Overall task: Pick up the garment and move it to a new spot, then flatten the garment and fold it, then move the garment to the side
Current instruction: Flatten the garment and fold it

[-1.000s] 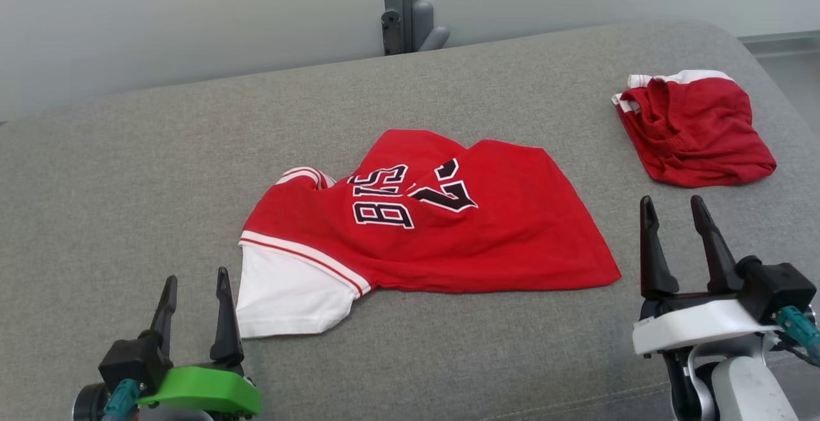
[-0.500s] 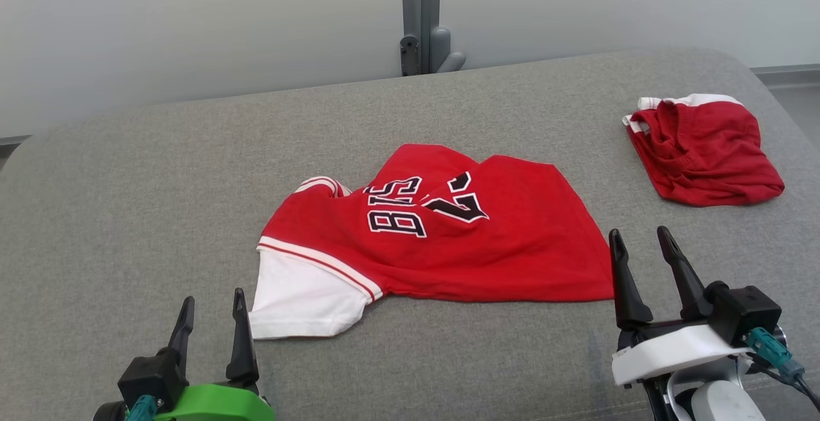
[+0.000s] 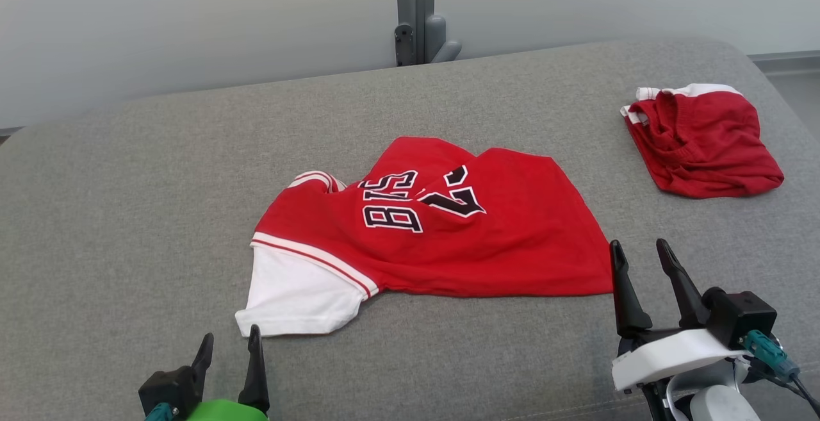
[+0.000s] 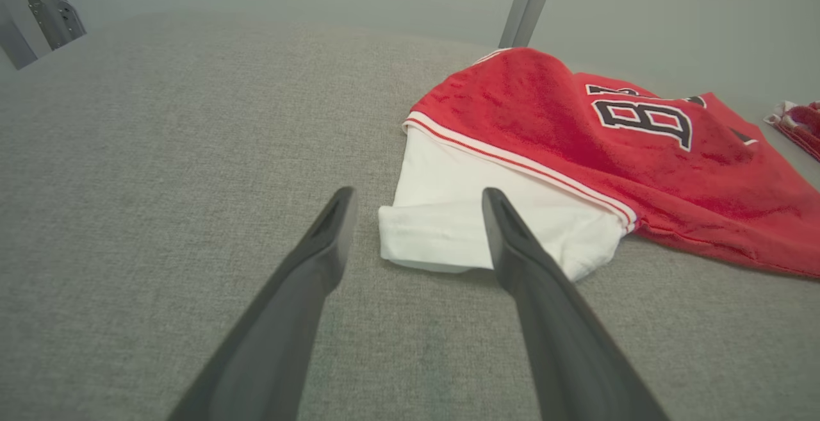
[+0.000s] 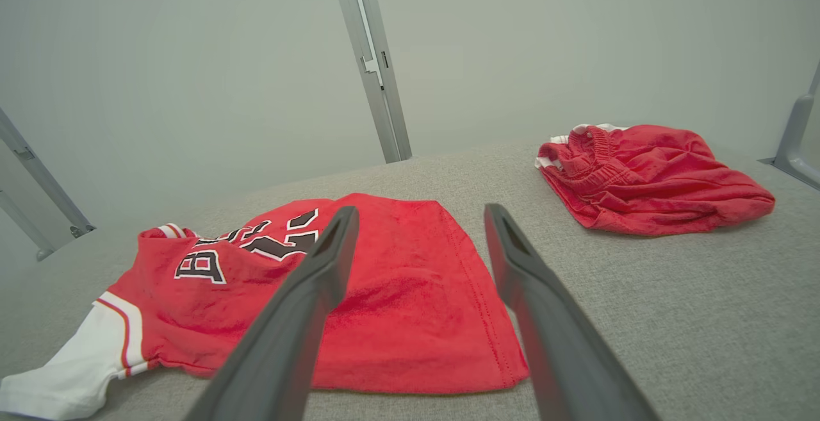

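Both claws are spread wide with nothing held. The left gripper (image 3: 232,339) is parked low, just short of the white sleeve (image 3: 295,299), and the right gripper (image 3: 639,248) is set just beside the near corner of the red jersey (image 3: 512,241), which is lying rumpled mid-way across the grey couch (image 3: 128,184). For a clean lift, sleeve edge and corner should probably be pinched at once, all layers caught. Both arms are held low, fingers pointed forward. The other red bundle (image 3: 705,145) is best left alone.
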Robot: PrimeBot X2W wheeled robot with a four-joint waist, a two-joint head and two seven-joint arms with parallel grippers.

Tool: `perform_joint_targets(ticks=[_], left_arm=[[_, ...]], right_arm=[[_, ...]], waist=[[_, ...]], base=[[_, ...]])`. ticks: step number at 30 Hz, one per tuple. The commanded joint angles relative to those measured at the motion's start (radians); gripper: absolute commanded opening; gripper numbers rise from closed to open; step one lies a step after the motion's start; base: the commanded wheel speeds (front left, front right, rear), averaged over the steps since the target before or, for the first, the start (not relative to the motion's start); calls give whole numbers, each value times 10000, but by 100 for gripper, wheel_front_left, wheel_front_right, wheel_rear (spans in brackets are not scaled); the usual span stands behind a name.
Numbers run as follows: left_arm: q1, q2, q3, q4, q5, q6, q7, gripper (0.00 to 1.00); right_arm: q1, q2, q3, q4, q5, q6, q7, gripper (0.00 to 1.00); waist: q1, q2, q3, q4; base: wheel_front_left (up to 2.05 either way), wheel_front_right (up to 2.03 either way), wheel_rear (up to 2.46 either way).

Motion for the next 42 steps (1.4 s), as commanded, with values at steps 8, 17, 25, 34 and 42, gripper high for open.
perform_joint_targets(ticks=[8, 17, 25, 34, 42], left_arm=[[-1100, 122, 250, 1799, -708, -335, 393, 100], [-2018, 119, 356, 3448, -1429, -658, 262, 100], [-2299, 90, 132, 4010, -1683, -871, 32, 27], [-2277, 69, -44, 3761, -1870, -948, -144, 0], [-1942, 107, 32, 2874, -1688, -892, -211, 0]], right_arm=[[-290, -24, 115, 142, 99, -17, -27, 100], [-378, -24, 179, 193, 15, -15, -27, 100], [-376, -24, 88, 270, 36, -15, -27, 100], [-570, -23, -779, 1660, 186, -15, 38, 100], [-1426, -21, -1164, 3570, 398, -15, 257, 100]], waist=[[0, 94, 415, -265], [0, 94, 708, -677], [0, 94, 725, -773], [0, 94, 762, -489], [0, 94, 893, -56]], base=[[0, 0, 0], [0, 0, 0], [0, 0, 0], [0, 0, 0], [0, 0, 0]])
